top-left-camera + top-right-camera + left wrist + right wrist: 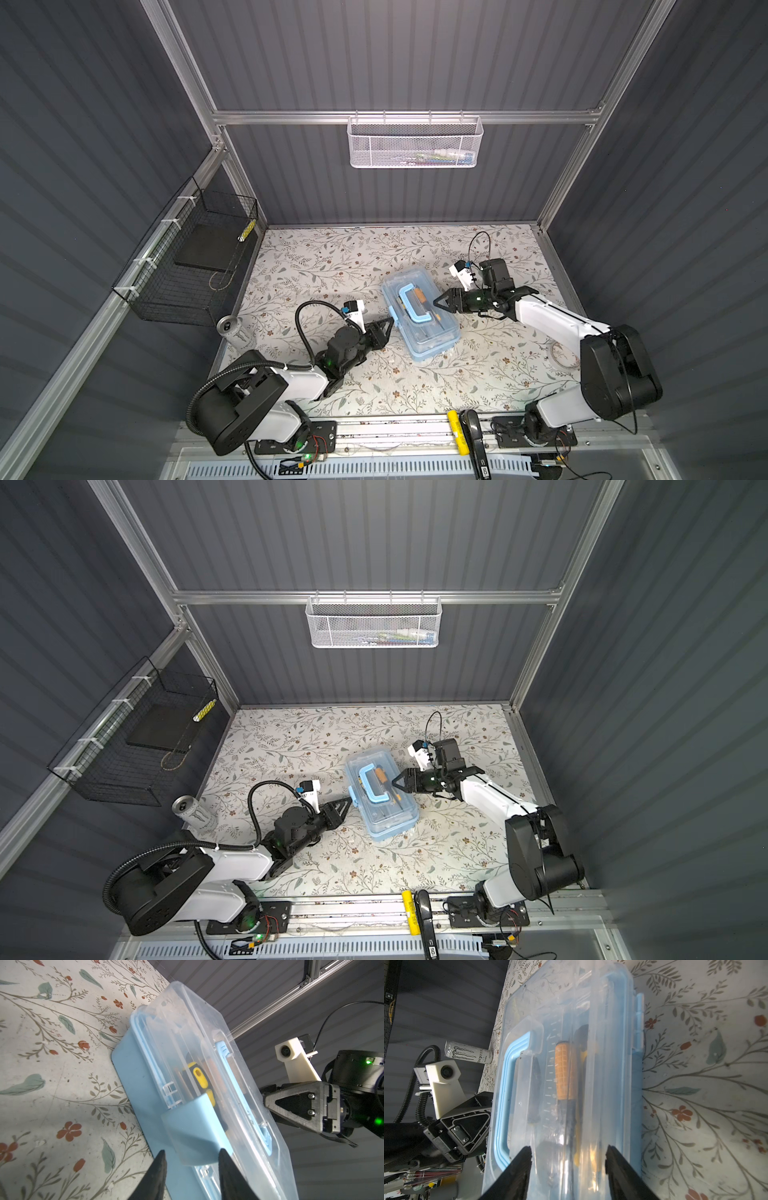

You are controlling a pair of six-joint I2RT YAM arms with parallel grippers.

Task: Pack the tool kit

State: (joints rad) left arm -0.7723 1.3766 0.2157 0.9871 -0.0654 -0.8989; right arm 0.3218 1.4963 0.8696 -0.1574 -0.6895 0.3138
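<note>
**Fastening a packed box.** The wide floral-patterned surface (324, 266) carries everything. From its near edge the black-and-white left arm (299, 382) and right arm (548, 316) reach in toward the small rectangular light-blue plastic tool kit (430, 338). The kit lies askew near the middle, its clear lid down. The light-blue carrying handle (502, 1093) lies folded flat on the lid. Beside it the jaws of the right arm are parted over the lid and hold nothing. On the box's side wall sits the light-blue plastic latch (187, 1126). The jaws of the left arm stand apart, one tip at either side of its near end; whether they pinch it cannot be told. An orange-gripped screwdriver (564, 1072) and a yellow-and-black one (200, 1078) show through the lid. The step in hand appears to be fastening the latch. It is probably done best with the right jaws bearing down on the lid so the box cannot slide. The left jaws should then press the latch squarely toward the wall, not sideways, until it seats.
</note>
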